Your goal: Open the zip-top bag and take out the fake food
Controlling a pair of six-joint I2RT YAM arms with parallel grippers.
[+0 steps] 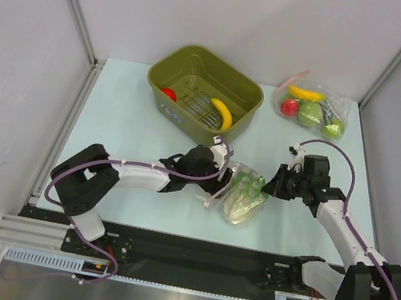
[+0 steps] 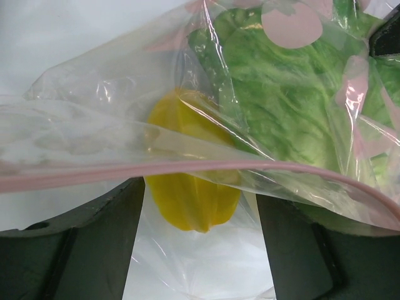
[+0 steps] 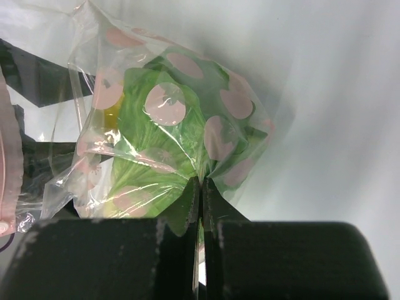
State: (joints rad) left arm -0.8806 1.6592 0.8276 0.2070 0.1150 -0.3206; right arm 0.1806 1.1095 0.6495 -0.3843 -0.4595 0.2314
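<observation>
Left gripper (image 1: 220, 174): open, jaws straddling the mouth of the bag (image 1: 242, 198).
Right gripper (image 3: 201, 187): closed, pinching the bag's plastic.
Yellow piece (image 2: 187, 203): between the left jaws, inside the bag.
Cabbage (image 3: 150, 153): bagged, just ahead of the right gripper.

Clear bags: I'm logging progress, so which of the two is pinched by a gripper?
The zip-top bag holding the cabbage: the right gripper pinches its edge. The other bag lies untouched at far right.

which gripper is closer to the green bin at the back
Left. The left gripper sits just in front of the bin; the right gripper is farther off toward its right, pinching the zip-top bag.
</observation>
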